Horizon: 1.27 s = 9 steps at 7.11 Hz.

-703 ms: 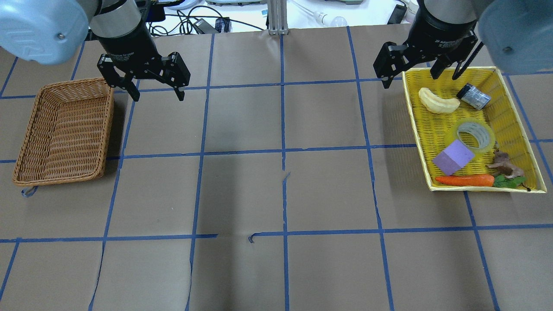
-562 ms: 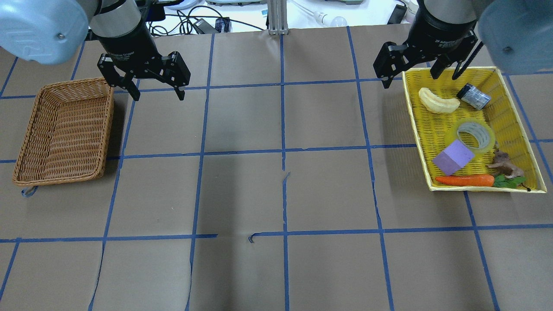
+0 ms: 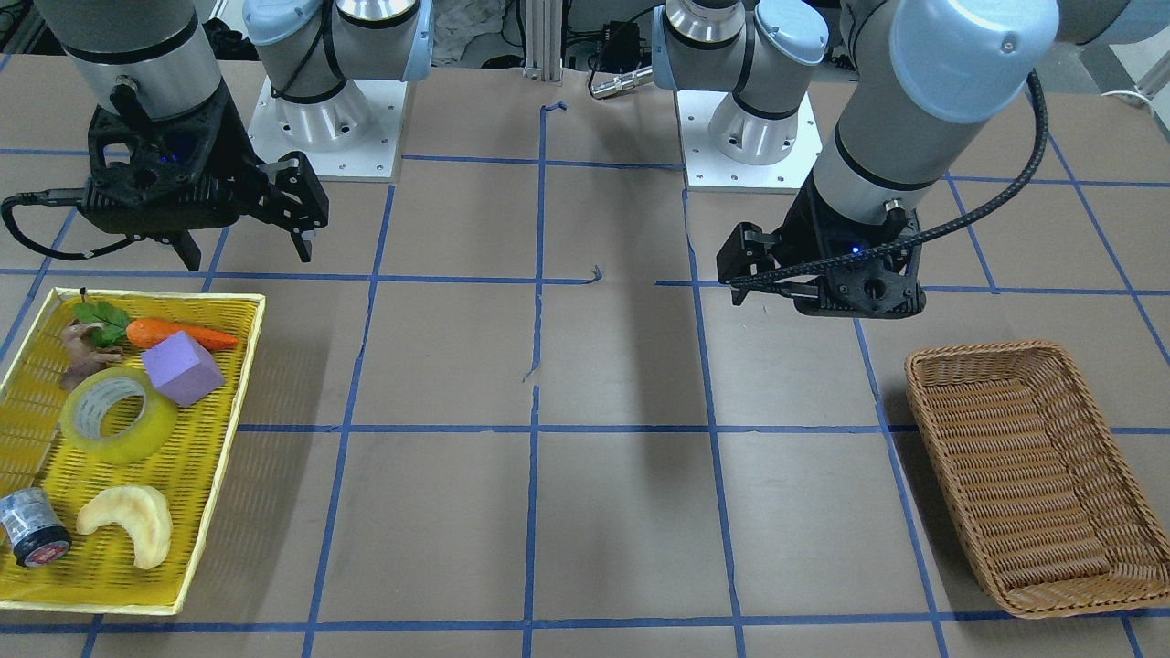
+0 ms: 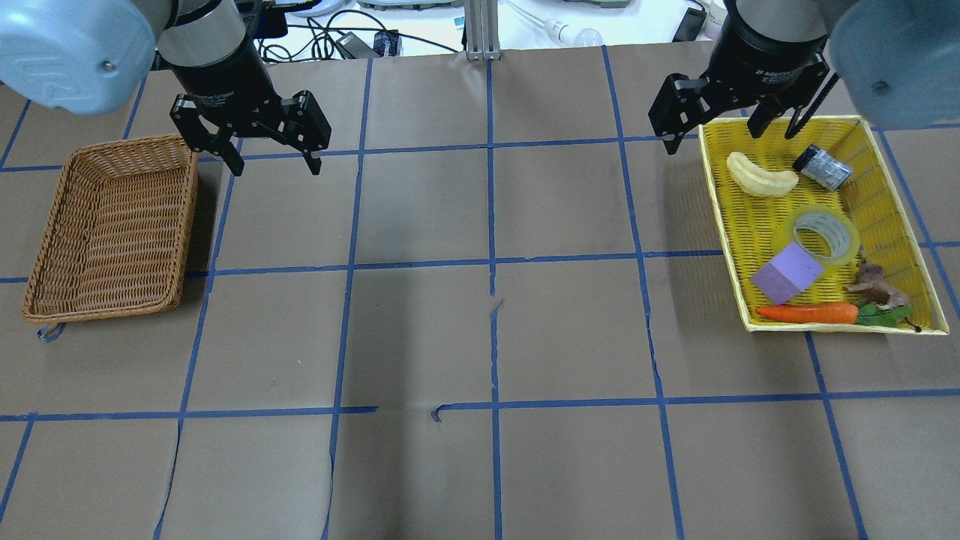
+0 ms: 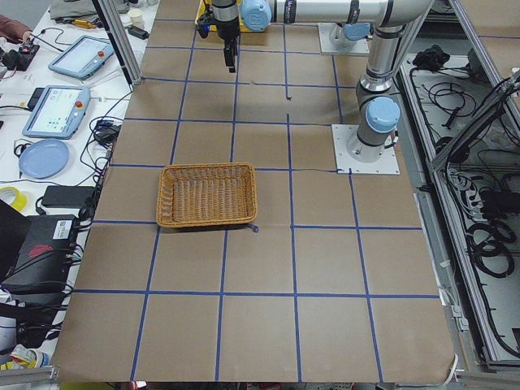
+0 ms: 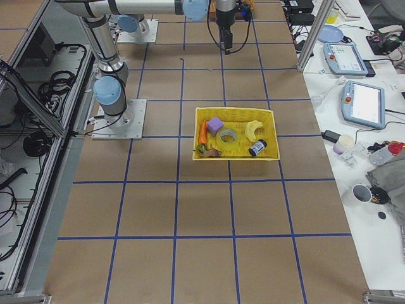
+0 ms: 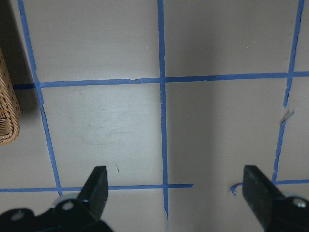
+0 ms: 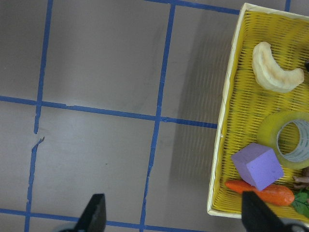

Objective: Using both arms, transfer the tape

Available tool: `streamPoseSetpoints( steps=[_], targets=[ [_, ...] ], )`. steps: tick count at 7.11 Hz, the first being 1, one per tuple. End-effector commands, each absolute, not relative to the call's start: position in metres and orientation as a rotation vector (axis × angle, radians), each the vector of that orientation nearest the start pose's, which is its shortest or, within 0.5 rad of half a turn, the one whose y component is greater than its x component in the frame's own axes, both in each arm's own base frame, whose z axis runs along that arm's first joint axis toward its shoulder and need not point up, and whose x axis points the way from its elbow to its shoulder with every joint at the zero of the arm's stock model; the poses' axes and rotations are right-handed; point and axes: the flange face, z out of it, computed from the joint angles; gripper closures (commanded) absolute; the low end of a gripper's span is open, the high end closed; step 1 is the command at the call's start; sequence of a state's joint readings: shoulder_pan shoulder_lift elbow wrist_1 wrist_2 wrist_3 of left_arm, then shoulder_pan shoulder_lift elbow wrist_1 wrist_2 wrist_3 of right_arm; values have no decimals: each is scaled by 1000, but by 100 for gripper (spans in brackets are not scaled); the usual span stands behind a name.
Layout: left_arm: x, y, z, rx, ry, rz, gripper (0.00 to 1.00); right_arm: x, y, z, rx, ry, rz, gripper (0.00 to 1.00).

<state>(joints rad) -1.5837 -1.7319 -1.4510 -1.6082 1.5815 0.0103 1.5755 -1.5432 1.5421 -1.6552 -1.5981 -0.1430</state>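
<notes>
Both empty, jaws wide: black 2-finger right gripper, black 2-finger left gripper. Translucent yellow tape roll flat in yellow mesh tray, purple cube just beside (touching?). Risk: descending finger strikes cube, roll skids.

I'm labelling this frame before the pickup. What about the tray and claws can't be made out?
Tape: right wrist view, right side cut off by the picture's edge.
Brown lump beside it: overhead view, too small to name.
Grey can: overhead view, label too small to read.
Left claw: left wrist view, finger bases cut off at the bottom.
</notes>
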Motion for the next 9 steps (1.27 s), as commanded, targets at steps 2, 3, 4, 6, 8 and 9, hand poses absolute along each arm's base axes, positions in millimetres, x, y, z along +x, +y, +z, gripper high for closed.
streamPoseSetpoints(
  steps=[2,3,4,6,8,9],
  targets=[
    [-139,-551,458,44,3131,118,0,133,-512,496,-207,3162,-134,0],
    [-139,-551,458,44,3132,118,0,133,-513,496,-164,3163,-139,0],
    [-139,-551,457,44,3131,120,0,133,-513,498,-98,3164,-149,0],
    [-140,-550,457,44,3131,120,0,133,-512,497,-28,3165,-138,0],
    [-140,-550,457,44,3131,120,0,132,-514,493,-20,3172,-122,0],
    [-140,-550,457,41,3131,120,0,132,-512,491,-21,3174,-83,0]
  ],
)
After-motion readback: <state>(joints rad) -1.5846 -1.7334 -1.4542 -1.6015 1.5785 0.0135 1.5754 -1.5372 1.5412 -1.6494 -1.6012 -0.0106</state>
